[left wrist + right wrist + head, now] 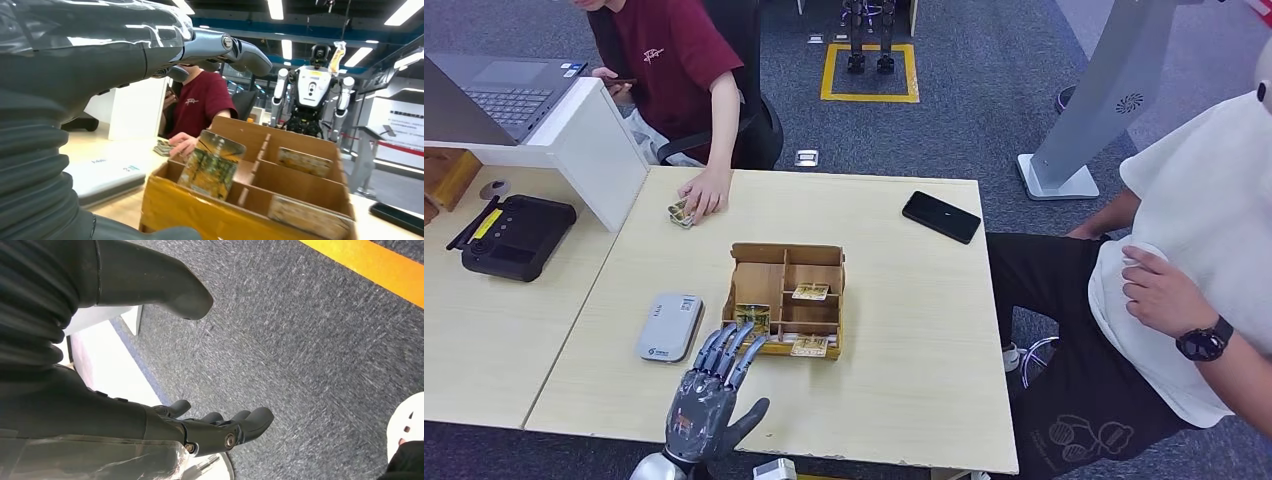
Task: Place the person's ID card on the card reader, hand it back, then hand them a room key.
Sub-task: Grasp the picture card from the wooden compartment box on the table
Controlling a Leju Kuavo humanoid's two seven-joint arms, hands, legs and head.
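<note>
**Left hand poised at the key tray: risks noted**

The left hand (pixel 714 385) was seen released, fingers spread, holding nothing, its fingertips reaching over the near-left corner of the wooden tray (pixel 824 262). A room key card (pixel 212 163) stood upright in the nearest compartment, just beyond the fingers. It was judged that the thin card could be toppled flat or the light tray pushed along the table (pixel 894 380). The card reader (pixel 670 326) lay just beside the tray. A small stack of cards was kept under the seated person's hand, well apart. The right hand (pixel 220 427) hung unclenched over the floor.
</note>
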